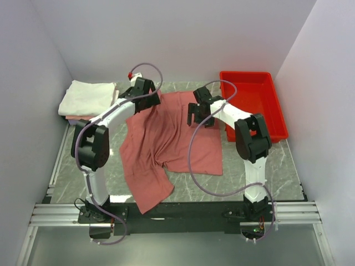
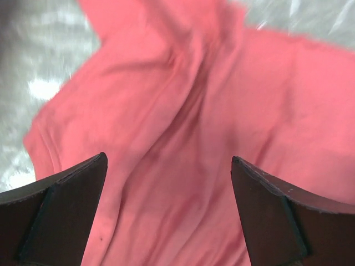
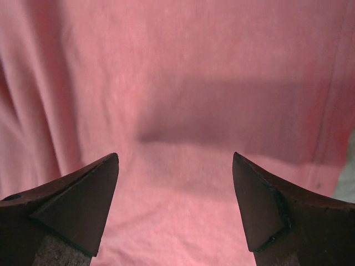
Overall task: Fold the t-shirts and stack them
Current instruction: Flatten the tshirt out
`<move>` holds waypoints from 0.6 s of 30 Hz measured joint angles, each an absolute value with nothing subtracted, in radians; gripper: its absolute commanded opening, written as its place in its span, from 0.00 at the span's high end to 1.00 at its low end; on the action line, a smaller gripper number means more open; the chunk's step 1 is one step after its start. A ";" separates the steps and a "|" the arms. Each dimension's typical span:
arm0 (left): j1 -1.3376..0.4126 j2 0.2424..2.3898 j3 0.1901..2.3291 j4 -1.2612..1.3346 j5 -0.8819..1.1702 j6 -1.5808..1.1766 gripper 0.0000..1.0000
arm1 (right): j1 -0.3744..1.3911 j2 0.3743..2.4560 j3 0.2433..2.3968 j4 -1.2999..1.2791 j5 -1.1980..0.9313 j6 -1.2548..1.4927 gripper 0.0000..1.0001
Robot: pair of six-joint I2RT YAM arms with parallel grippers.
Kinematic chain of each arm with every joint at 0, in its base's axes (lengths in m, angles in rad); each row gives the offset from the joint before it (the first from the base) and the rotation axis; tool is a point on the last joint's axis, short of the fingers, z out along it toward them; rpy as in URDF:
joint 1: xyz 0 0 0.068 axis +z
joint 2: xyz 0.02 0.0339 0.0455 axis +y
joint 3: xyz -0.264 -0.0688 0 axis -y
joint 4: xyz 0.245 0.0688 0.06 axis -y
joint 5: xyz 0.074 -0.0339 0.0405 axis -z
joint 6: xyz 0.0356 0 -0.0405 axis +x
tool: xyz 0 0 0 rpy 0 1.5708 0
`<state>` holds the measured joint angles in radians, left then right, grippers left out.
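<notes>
The left gripper (image 2: 169, 162) and right gripper (image 3: 175, 158) both gape wide and empty, poised over the rumpled salmon-red t-shirt (image 1: 172, 138).

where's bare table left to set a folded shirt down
Bare marble table shows near right, between the red tray, the right arm and the front edge, and near left, below the folded stack beside the left arm. The middle is crowded: the salmon-red t-shirt sprawls there with the left gripper and right gripper, both open, over it.
</notes>
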<state>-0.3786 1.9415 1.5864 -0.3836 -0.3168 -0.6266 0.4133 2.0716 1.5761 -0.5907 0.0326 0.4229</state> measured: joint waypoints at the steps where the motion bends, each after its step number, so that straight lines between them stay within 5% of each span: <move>1: -0.379 1.933 1.553 -0.374 -0.311 -0.637 0.01 | 0.413 2.090 1.592 -0.593 0.036 0.421 0.11; 18: -0.379 2.096 1.516 -0.455 -0.371 -0.705 0.01 | 0.305 2.166 1.662 -0.622 0.041 0.398 0.12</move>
